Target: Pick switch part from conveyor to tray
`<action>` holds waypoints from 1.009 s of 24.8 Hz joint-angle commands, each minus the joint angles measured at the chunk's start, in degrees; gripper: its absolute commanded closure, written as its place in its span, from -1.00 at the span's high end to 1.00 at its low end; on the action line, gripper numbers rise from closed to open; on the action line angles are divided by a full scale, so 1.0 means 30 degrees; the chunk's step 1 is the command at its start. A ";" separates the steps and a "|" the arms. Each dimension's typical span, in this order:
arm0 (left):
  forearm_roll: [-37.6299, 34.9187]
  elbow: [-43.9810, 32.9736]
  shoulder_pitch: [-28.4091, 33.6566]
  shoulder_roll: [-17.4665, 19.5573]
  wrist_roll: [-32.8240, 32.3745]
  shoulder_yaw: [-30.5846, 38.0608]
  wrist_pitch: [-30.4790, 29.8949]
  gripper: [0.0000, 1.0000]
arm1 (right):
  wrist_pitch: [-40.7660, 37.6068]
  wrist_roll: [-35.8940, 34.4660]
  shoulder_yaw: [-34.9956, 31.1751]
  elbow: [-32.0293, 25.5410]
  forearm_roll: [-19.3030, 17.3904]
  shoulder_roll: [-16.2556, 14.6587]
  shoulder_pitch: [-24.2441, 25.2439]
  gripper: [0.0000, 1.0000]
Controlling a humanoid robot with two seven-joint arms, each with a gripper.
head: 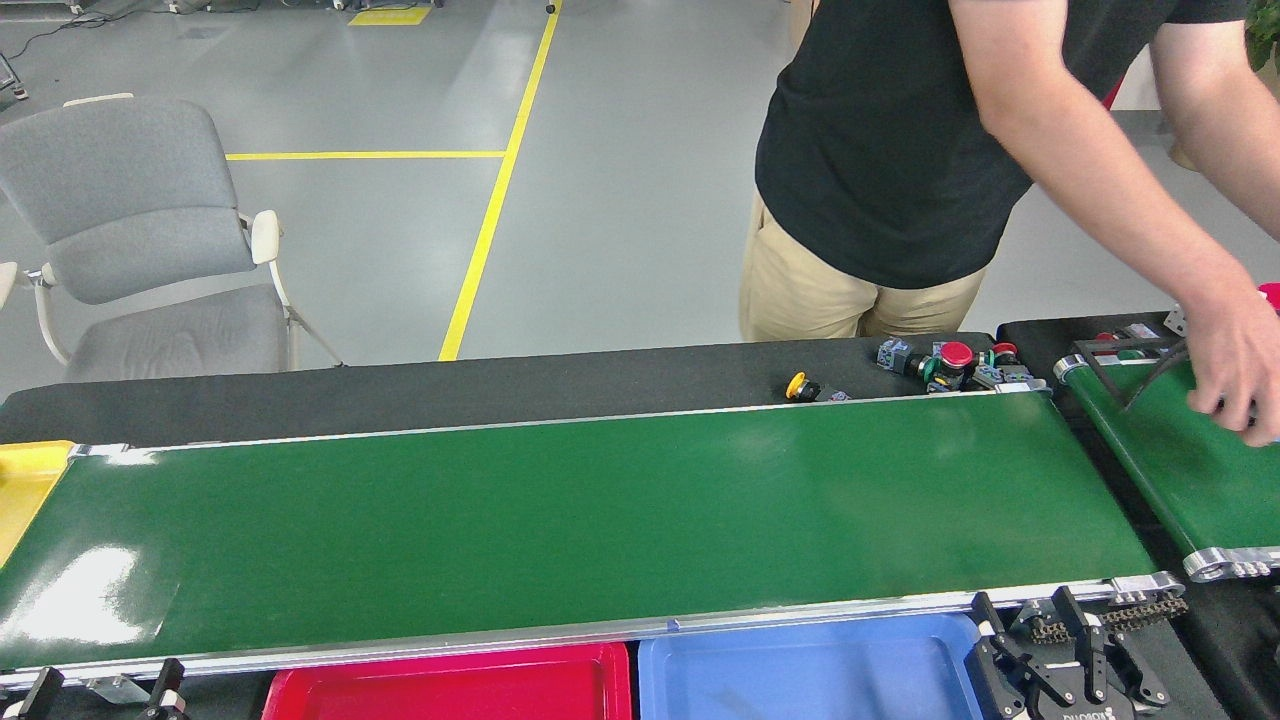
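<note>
Conveyor (560, 520) belt is bare; switch parts (945, 365) sit in a cluster on the black table past its far rail, well beyond and left of the right gripper (1040, 640). That gripper is spread wide, empty, just right of the blue tray (800, 670). Left gripper (105, 690): only fingertips visible, can't tell. Judgement: hold until a part rides in front of the right gripper, then descend centred.

The right gripper (1055, 640) is seen at the lower right edge of the head view, its two black fingers (1080, 625) spread apart and pointed upward. Of the left gripper (100, 690), only two black fingertips are seen at the lower left edge, set apart from each other. Neither arm is shown further.
</note>
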 commanded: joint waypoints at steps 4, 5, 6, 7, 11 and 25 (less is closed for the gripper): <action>0.0010 -0.0157 0.0146 0.0230 0.0126 0.0081 -0.0002 1.00 | 0.0107 0.0034 -0.0056 -0.0170 -0.0059 -0.0010 -0.0002 1.00; 0.0039 -0.0157 0.0146 0.0113 0.0126 0.0169 -0.0002 1.00 | 0.0107 0.0063 -0.0056 -0.0112 -0.0059 -0.0069 0.0027 1.00; 0.0039 -0.0127 0.0146 0.0113 0.0155 0.0169 -0.0002 1.00 | 0.0107 0.0063 -0.0056 -0.0082 -0.0059 -0.0098 0.0027 1.00; 0.0039 -0.0127 0.0146 0.0113 0.0155 0.0169 -0.0002 1.00 | 0.0107 0.0063 -0.0056 -0.0082 -0.0059 -0.0098 0.0027 1.00; 0.0098 -0.0156 -0.0030 0.0054 0.0155 0.0315 0.0027 1.00 | 0.0107 0.0210 -0.0114 -0.0082 -0.0117 -0.0157 0.0261 1.00; 0.0069 -0.0274 -0.0060 0.0201 0.0155 0.0169 -0.0002 1.00 | 0.0254 0.0590 -0.0202 -0.0082 -0.0176 -0.0157 -0.0032 0.99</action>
